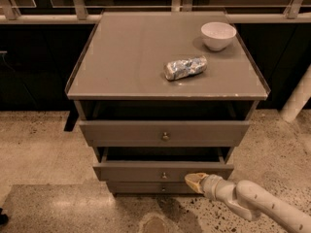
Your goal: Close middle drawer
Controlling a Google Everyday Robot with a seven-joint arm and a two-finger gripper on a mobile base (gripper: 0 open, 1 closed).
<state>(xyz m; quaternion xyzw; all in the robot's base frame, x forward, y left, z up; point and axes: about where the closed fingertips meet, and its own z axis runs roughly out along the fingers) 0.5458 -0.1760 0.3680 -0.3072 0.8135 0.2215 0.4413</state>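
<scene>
While the middle drawer (141, 171) stands pulled a little way out of the desk (121, 57), a dark gap showing above its front panel, the hand (195, 182) is at the lower right of that panel, just right of the small knob (164, 175). The hand is closed. The top drawer (121, 132) is above, and the bottom drawer (141, 188) sits below. On the desk lie a white bowl (218, 35) and a crumpled foil packet (185, 67).

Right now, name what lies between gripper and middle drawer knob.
Camera view: only the middle drawer's bare front; the gripper sits right of its knob.
</scene>
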